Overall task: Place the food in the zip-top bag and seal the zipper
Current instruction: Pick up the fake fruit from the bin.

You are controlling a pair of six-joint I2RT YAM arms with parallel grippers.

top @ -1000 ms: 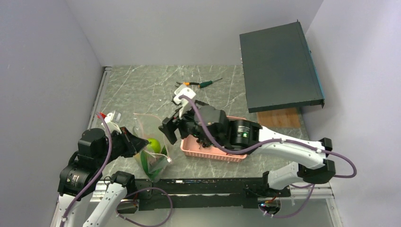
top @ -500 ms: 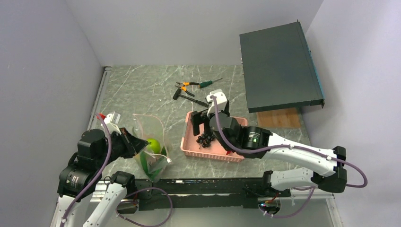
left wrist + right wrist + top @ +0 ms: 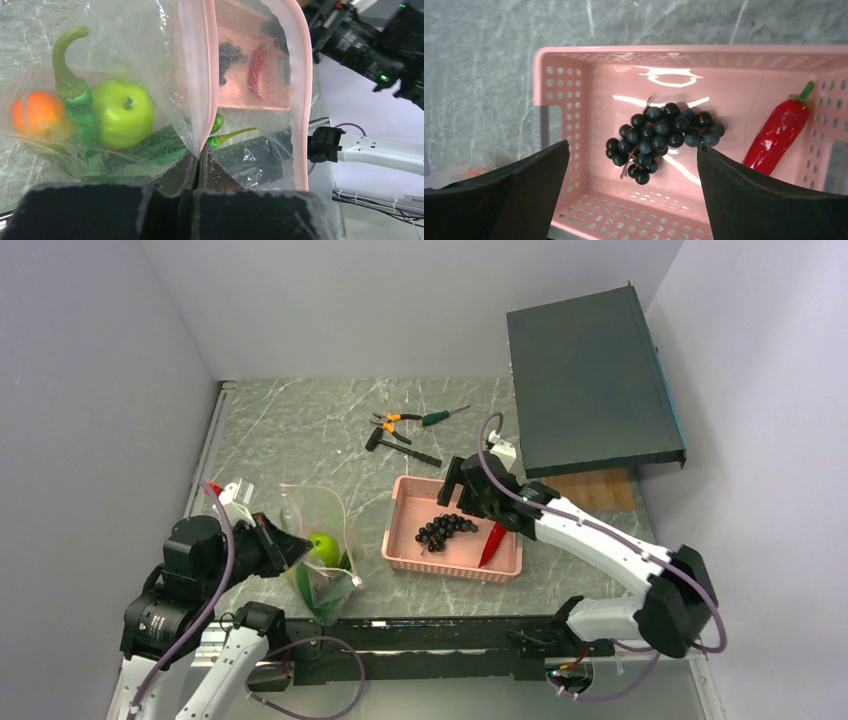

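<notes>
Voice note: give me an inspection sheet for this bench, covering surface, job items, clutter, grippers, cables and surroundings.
Surface: grey marbled table top.
Job's things: clear plastic zip-top bag, pink zipper open, holds round green apple and long green pepper; dark grape bunch and red chilli lie in pink mesh basket.
Clutter: orange-handled pliers, green-handled screwdriver beyond the basket.
Grippers: left gripper shut on the bag's rim; right gripper open above the grapes.
Cables: purple cables along both arms.
Surroundings: dark flat panel at right; grey walls.
</notes>
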